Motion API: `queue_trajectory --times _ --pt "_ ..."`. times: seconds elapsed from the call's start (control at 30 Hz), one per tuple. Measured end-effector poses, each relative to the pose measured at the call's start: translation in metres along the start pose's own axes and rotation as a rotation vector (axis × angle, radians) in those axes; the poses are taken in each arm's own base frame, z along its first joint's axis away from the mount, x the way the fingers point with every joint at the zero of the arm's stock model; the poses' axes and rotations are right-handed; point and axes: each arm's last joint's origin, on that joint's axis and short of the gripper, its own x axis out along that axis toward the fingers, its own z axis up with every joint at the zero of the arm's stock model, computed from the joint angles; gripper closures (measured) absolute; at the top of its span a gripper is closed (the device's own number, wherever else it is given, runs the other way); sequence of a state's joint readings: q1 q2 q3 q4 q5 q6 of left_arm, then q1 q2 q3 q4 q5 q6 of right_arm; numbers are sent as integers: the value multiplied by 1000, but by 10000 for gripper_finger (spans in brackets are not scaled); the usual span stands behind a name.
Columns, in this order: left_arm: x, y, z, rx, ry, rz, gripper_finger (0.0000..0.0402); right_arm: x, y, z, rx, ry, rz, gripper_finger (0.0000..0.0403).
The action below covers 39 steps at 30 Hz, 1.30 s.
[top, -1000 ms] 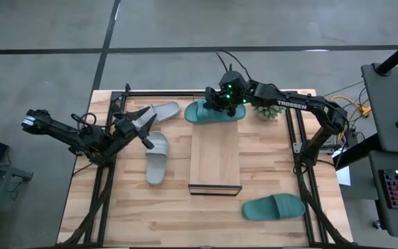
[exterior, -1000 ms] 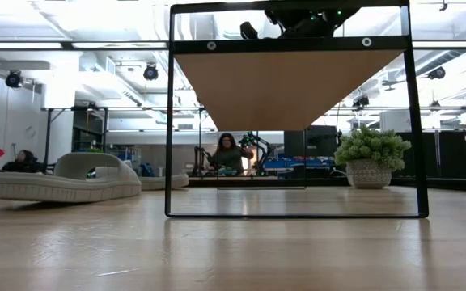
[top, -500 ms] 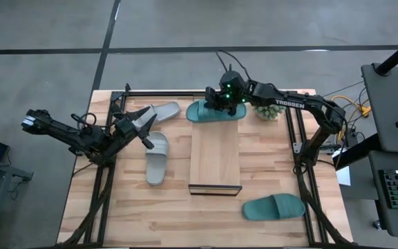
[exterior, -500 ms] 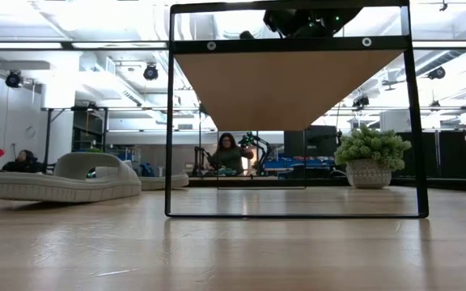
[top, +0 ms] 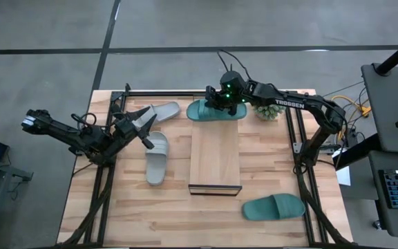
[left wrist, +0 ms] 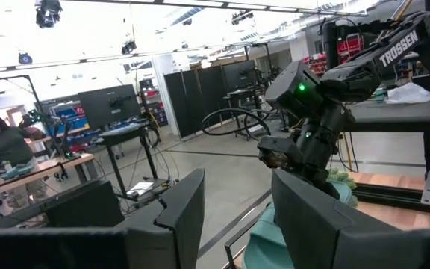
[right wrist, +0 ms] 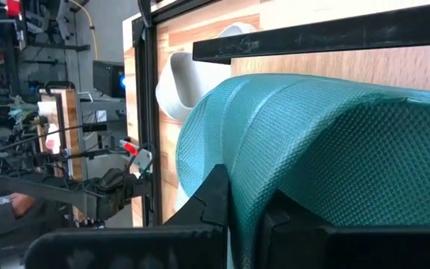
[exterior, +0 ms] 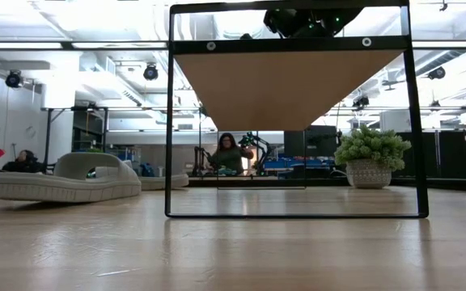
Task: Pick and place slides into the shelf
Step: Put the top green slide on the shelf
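barely begun: one teal slide at the shelf's far end

seemingly none of the four slides lay fully on the long light-wood plank shelf with its dark metal frame (top: 215, 158). the right fingers (top: 221, 102) were clamped shut on the edge of a dark teal-green rubbery slide (top: 215, 111), which sat across the shelf's far end; whether it rested on the plank or hung just off it could not be told. the second teal slide (top: 274, 207) lay on the wooden worktop (top: 133, 214) near the shelf's near corner. two light grey slides, one (top: 157, 158) beside the shelf and one (top: 161, 111) toward the far edge, waited untouched. the left fingers (top: 144, 123) hovered between the two grey slides, partly open and holding nothing.
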<state>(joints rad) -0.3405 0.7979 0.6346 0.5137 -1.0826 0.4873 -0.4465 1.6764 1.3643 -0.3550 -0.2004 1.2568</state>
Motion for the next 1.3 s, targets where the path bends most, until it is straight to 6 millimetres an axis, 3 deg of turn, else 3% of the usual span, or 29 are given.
queue_trajectory --times 1.3 --pt "0 0 0 0 0 0 260 7 -7 -1 40 -24 47 392"
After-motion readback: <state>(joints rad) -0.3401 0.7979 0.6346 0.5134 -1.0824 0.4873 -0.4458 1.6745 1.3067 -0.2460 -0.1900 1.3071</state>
